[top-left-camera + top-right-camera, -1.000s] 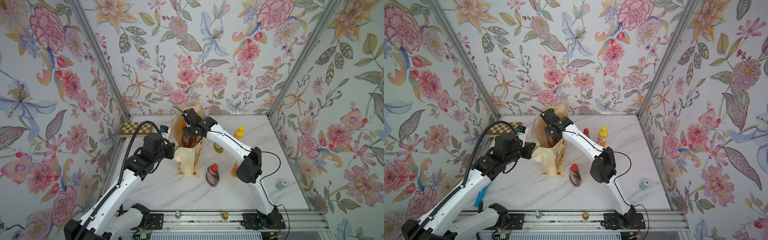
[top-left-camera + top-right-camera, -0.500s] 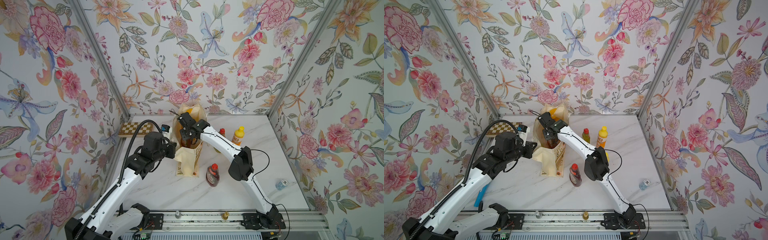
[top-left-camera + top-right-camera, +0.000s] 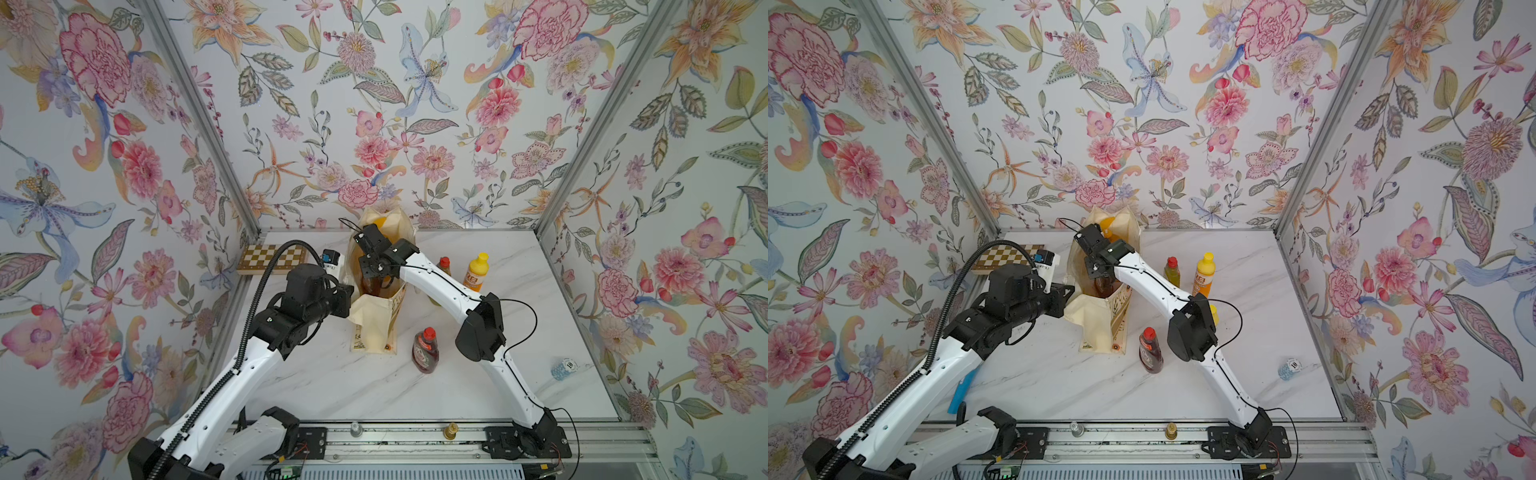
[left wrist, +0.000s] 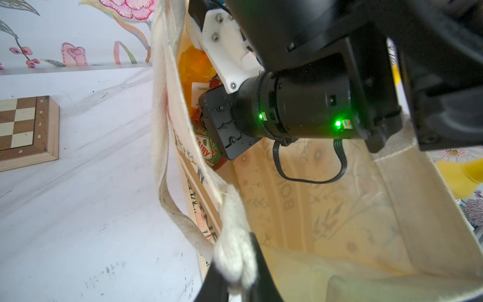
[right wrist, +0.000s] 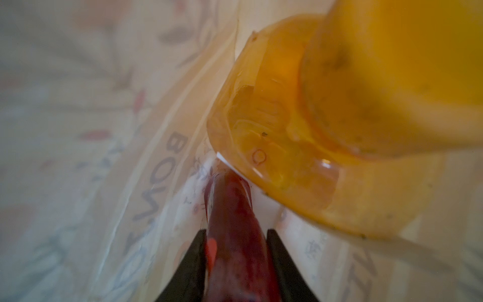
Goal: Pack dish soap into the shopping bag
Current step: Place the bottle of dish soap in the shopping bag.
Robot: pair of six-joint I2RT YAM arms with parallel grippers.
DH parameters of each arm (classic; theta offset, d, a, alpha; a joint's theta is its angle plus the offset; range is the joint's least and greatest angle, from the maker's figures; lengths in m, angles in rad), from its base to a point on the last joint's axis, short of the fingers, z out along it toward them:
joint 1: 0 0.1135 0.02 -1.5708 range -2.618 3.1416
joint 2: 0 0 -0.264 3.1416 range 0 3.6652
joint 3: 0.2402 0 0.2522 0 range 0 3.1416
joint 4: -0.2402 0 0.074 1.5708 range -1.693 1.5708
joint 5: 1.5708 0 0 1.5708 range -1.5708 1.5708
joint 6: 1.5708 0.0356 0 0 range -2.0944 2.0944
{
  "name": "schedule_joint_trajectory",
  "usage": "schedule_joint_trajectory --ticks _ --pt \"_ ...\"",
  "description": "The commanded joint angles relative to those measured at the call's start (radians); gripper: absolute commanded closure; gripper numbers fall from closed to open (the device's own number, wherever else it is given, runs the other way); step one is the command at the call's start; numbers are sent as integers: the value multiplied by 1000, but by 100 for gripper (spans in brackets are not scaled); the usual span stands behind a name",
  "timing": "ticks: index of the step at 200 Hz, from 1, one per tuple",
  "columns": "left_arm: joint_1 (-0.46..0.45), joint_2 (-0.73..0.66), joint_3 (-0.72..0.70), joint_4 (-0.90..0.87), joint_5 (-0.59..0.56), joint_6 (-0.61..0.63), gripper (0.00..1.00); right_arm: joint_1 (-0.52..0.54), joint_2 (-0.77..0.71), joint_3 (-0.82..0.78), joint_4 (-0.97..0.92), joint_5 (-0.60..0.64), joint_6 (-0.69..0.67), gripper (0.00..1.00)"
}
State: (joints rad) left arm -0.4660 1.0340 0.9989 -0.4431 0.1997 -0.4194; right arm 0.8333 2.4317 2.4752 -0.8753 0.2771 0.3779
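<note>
The shopping bag [image 3: 376, 328] [image 3: 1100, 328] stands at the middle back of the table with its mouth held wide. My left gripper [image 4: 236, 274] [image 3: 352, 298] is shut on its white rope handle [image 4: 235, 251] at the near rim. Reaching down inside the bag, my right gripper [image 5: 236, 261] [image 3: 374, 276] is shut on a dark-red bottle [image 5: 232, 222] [image 4: 206, 149]. The tall orange pump bottle [image 5: 287, 130] [image 3: 380, 222] stands in the bag beside it. On the table stand a dark-red bottle [image 3: 424, 351], an olive-green one [image 3: 444, 266] and an orange yellow-capped one [image 3: 475, 272].
A chessboard [image 3: 270, 258] lies at the back left. A stack of poker chips [image 3: 565, 368] sits at the right. Another yellow cap [image 3: 1213, 311] peeks from behind the right arm's elbow.
The right arm has swung a little to the left with the dark-red bottle inside the bag, uncovering the olive-green bottle. The left arm has not moved.
</note>
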Motion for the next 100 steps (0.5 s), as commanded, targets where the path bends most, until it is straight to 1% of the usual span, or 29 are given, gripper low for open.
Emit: schedule_joint_trajectory --ticks 1,55,100 --pt "-11 -25 49 46 21 -7 100 -7 -29 34 155 32 30 100" --pt "-11 -22 44 46 28 -15 100 -5 -93 -41 238 61 34 100" --pt "-12 -30 43 39 31 -17 100 -12 -82 -57 267 77 42 100"
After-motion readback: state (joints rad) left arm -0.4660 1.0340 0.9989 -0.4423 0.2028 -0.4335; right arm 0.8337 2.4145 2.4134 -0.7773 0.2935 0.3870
